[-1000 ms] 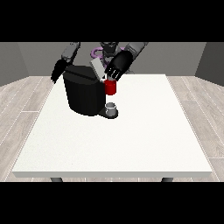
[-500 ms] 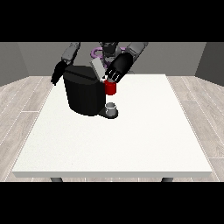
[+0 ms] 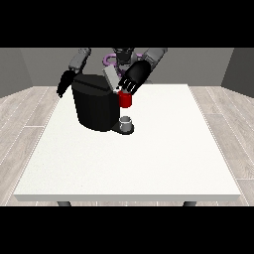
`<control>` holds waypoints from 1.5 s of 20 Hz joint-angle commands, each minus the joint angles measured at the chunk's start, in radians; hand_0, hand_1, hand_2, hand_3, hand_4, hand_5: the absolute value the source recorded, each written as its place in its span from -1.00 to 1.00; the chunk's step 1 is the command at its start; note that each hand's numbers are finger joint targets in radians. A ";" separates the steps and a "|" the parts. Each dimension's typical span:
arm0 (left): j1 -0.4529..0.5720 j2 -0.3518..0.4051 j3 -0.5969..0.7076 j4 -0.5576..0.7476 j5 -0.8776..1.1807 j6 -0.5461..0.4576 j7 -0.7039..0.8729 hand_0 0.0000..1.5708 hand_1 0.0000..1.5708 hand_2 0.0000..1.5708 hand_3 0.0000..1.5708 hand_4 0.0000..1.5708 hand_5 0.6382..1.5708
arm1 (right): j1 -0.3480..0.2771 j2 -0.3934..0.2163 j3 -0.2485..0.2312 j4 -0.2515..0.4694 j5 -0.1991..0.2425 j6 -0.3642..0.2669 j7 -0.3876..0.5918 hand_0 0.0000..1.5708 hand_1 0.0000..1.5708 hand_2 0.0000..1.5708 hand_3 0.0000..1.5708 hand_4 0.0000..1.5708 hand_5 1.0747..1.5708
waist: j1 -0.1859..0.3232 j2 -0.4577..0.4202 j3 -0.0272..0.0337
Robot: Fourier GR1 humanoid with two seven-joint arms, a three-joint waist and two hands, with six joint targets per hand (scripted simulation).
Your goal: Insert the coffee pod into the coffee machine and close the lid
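Coffee machine, a squat black block, stands on the large white table toward ten o'clock from the table's middle. A grey, slanted lid flap rises from its top at about one o'clock. A red thing at the machine sits at the block's three o'clock side, and below it, at about five o'clock from the block, a small grey thing rests on the machine's dark base; whether that is the coffee pod cannot be told.

At the view's right, the black hand hangs over the red thing, fingers curled downward and touching its top, next to the lid flap. At the view's left, the other black hand hangs just beside the machine's nine o'clock edge; whether its fingers are apart or together cannot be told.
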 commanded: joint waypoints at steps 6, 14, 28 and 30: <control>0.014 -0.013 0.010 0.023 -0.004 0.039 -0.019 0.51 0.51 0.54 0.49 -0.54 1.00 | -0.008 -0.031 -0.011 -0.016 -0.012 0.029 0.031 -1.00 -1.00 -1.00 -1.00 -1.00 1.00 | -0.015 -0.005 -0.0003; 0.040 0.014 -0.064 0.010 -0.101 0.099 -0.058 0.54 0.54 0.55 0.39 -1.00 1.00 | -0.031 -0.055 -0.019 -0.029 -0.017 0.046 0.059 -1.00 -1.00 -1.00 -1.00 -1.00 1.00 | -0.028 0.001 -0.0005; -0.023 0.023 -0.025 0.023 -0.097 0.177 -0.135 0.59 0.59 0.54 0.22 -1.00 1.00 | -0.066 0.003 0.010 -0.034 0.021 -0.025 0.072 -1.00 -1.00 -1.00 -1.00 -1.00 1.00 | -0.024 0.081 -0.0007; -0.045 0.087 0.010 0.045 -0.079 0.158 -0.169 0.59 0.59 0.54 0.21 -1.00 1.00 | -0.042 0.006 0.034 -0.057 0.031 -0.014 0.054 -1.00 -1.00 -1.00 -1.00 -0.92 1.00 | -0.048 0.102 -0.0007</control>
